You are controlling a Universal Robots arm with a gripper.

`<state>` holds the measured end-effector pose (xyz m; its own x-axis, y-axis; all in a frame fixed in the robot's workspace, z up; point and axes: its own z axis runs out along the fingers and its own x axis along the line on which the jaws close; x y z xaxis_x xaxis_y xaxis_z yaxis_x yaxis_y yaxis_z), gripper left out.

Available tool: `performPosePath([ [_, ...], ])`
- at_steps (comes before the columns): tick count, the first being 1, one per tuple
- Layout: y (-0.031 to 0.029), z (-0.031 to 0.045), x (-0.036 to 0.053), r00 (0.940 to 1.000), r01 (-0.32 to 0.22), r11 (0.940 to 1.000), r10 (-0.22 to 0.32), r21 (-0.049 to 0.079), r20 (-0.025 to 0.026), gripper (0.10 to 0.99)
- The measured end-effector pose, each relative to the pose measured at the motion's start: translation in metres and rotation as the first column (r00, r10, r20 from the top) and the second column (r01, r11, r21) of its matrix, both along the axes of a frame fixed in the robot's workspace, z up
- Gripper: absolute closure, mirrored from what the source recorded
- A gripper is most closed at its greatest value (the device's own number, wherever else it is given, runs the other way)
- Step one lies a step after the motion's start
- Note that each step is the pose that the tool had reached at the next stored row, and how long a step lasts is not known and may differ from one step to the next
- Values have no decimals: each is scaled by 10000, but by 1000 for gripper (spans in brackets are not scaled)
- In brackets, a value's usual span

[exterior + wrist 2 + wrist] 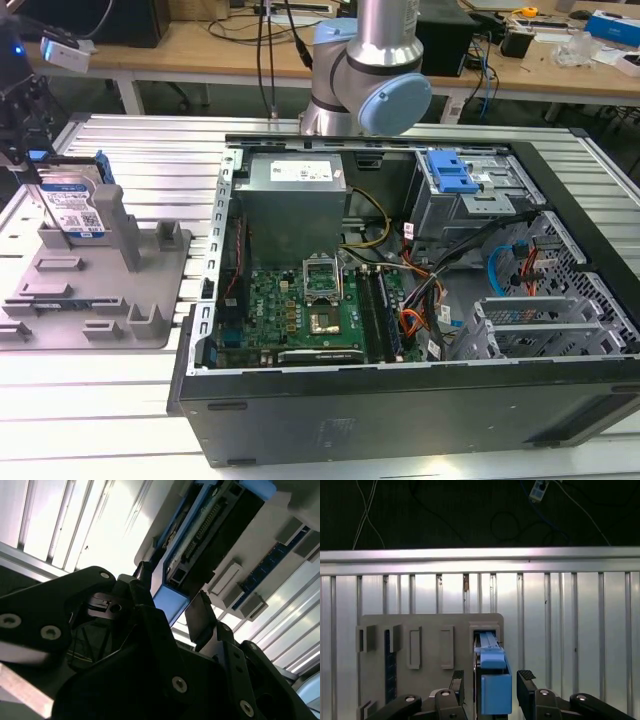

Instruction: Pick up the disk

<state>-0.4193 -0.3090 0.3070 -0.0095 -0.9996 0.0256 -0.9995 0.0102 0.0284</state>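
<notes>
1. Disk (75, 207) stands on edge in a grey holder (110, 300) on the tabletop (100, 400), at the exterior view's left.
2. Fingers (527, 679) are spread apart, one either side of its blue upper edge (gaps show on both sides).
3. Its flat faces look square to the closing line, with the disk directly beneath.

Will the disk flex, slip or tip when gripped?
Probably stiff: the disk is a flat metal slab, likely heavy for its size. Standing on edge in the grey holder, it could tip if nudged. The open gripper flanks its blue plastic rail, which might be slick.
</notes>
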Motion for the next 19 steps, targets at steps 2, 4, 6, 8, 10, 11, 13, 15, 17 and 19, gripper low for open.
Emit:
performPosePath([
  [2,0,-24,0,10000,-16,10000,16,0,1,545],
  [4,0,-38,0,10000,-26,10000,26,0,0,545],
  [6,0,-57,0,10000,-39,10000,39,-1,0,545],
  [8,0,-68,0,10000,-47,10000,47,0,0,545],
  [10,0,-76,0,10000,-53,10000,53,-1,-1,561],
  [11,0,-79,-1,10000,-55,10000,55,-1,-1,561],
  [13,0,-85,-1,10000,-58,10000,58,-1,0,694],
  [15,0,-87,-1,10000,-62,10000,62,-1,-1,694],
  [17,0,-88,-1,10000,-65,10000,65,-1,0,694],
  [19,0,-93,-1,10000,-68,10000,68,-1,0,694],
])
